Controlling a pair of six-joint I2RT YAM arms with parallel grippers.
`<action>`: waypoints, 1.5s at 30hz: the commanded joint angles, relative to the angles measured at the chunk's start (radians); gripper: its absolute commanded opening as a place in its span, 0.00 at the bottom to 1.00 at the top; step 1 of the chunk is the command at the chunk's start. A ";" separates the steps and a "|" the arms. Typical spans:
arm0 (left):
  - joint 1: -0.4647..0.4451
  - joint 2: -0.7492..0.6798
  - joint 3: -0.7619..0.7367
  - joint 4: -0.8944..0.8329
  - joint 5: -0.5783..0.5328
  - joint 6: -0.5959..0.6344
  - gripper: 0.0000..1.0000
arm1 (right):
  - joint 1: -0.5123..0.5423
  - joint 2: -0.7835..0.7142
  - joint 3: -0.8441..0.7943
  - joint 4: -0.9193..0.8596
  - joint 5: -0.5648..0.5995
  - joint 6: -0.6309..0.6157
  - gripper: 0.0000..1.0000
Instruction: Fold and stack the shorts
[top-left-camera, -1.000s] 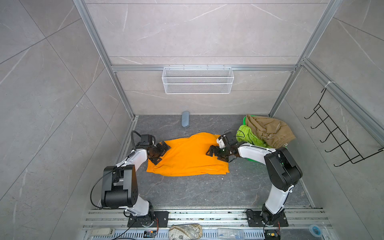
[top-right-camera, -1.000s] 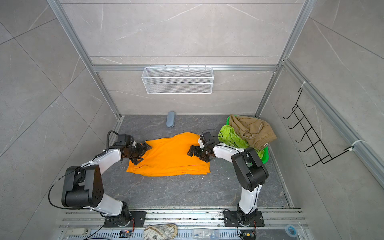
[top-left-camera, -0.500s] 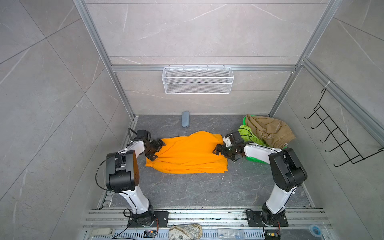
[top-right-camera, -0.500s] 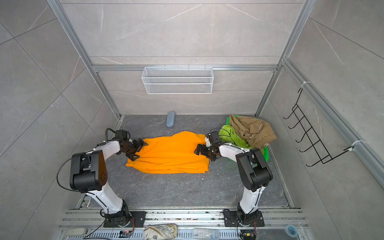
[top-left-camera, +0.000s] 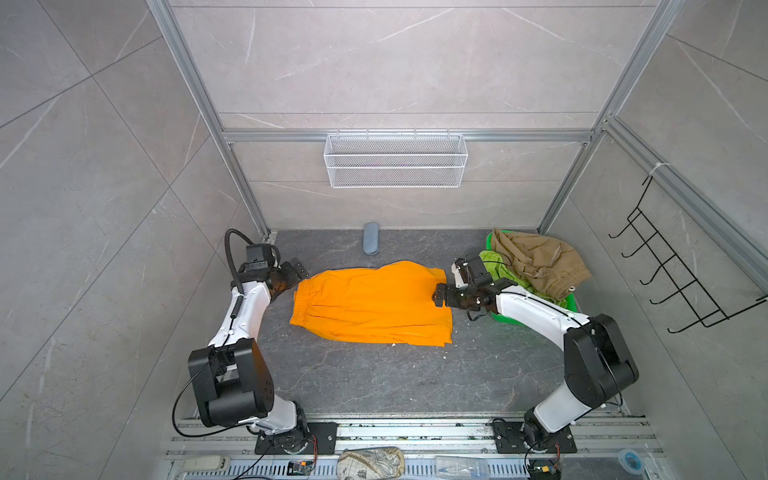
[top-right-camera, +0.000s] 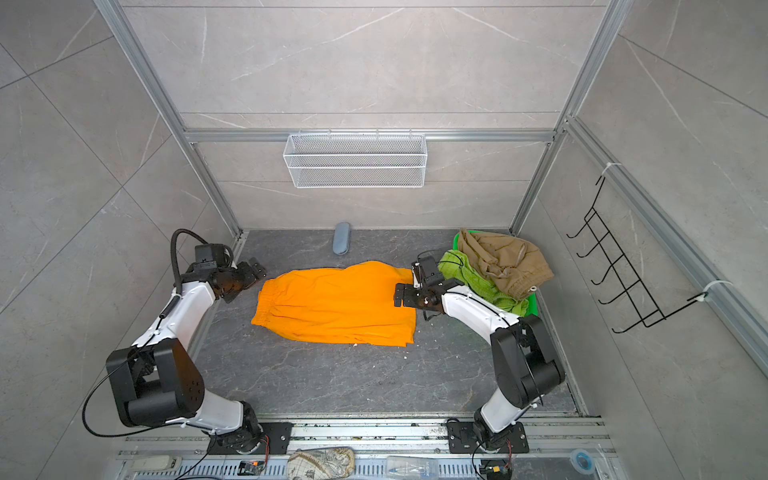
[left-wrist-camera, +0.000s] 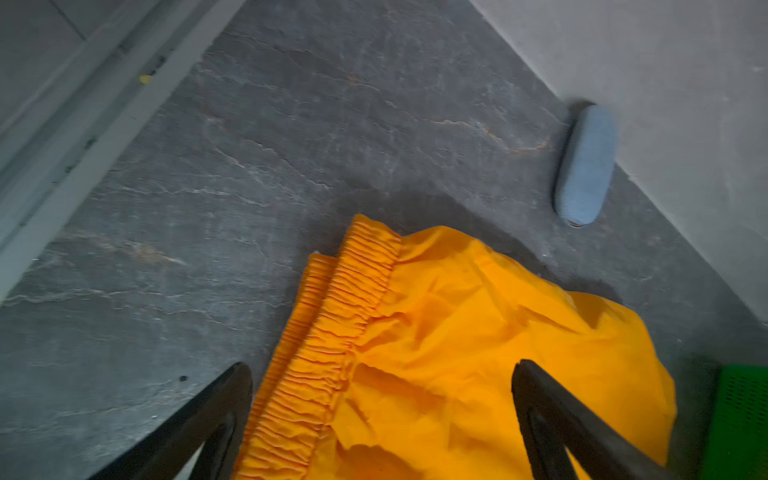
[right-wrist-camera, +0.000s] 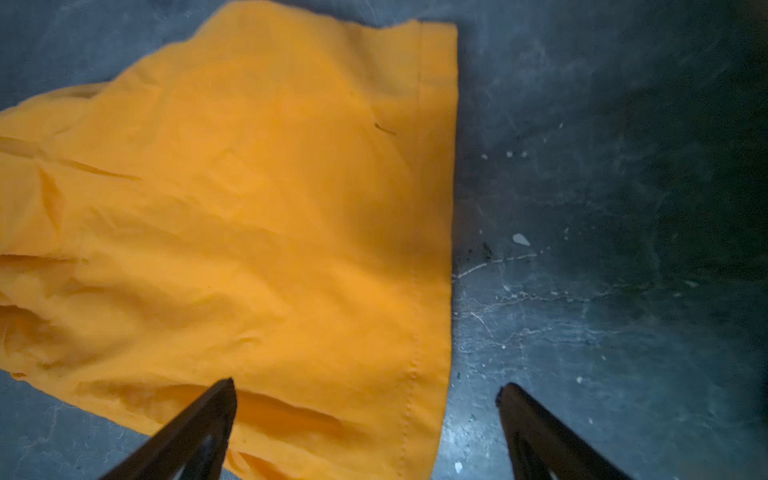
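While left and right jaws gape empty, one orange shorts (top-left-camera: 374, 303), one khaki shorts (top-left-camera: 536, 262), one lime shorts (top-right-camera: 471, 274)

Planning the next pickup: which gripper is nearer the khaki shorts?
Right. The right gripper is at the orange shorts' hem, beside the khaki shorts' basket; the left gripper is at the opposite waistband end.

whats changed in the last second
The left gripper drew back-left to the waistband corner of the bright orange cloth shorts; the right gripper eased outward to their hem. Both stayed open, gripping nothing. The orange shorts shifted slightly; the khaki cloth shorts and lime green cloth shorts in the green plastic basket stayed put.
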 joint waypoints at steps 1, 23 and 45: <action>0.023 0.093 0.013 -0.081 0.017 0.085 0.99 | 0.069 -0.094 0.021 -0.035 0.240 -0.072 0.99; 0.023 0.342 0.057 -0.094 0.057 0.161 0.99 | 0.134 -0.344 -0.053 0.067 0.526 -0.181 0.99; -0.047 0.334 0.076 -0.101 0.114 0.175 0.06 | 0.132 -0.347 -0.030 -0.006 0.407 -0.012 0.99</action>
